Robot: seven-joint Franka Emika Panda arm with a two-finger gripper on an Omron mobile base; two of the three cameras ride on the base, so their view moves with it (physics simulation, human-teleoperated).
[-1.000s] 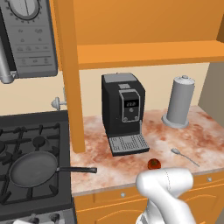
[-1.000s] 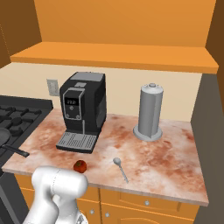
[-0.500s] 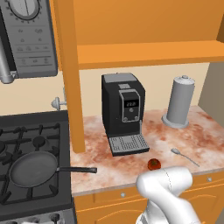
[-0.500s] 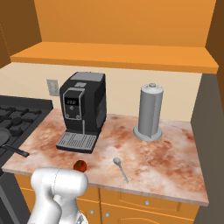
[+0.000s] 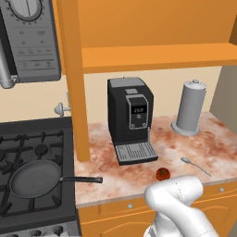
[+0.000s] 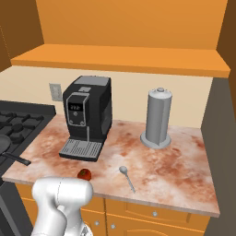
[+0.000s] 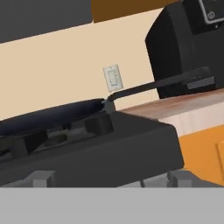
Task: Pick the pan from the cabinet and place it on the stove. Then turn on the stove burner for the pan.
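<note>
The dark grey pan (image 5: 34, 179) lies on the front right grate of the black stove (image 5: 44, 212), its long black handle (image 5: 81, 179) reaching right over the counter edge. The burner under it is hidden; a bare burner cap (image 5: 41, 149) sits behind. From low in front, the hand view looks at the pan (image 7: 52, 113), its handle (image 7: 153, 86) and the stove's front (image 7: 109, 148) edge. The pan's edge (image 6: 3, 144) also shows at far left. My gripper is open, holding nothing. The orange cabinet (image 5: 152, 28) stands above the counter.
On the marble counter stand a black coffee machine (image 5: 131, 118) and a grey canister (image 5: 190, 107), with a spoon (image 5: 194, 165) and a small red fruit (image 5: 162, 174) near the front. A grey microwave (image 5: 28, 41) hangs over the stove. Orange drawers (image 5: 115, 210) lie below.
</note>
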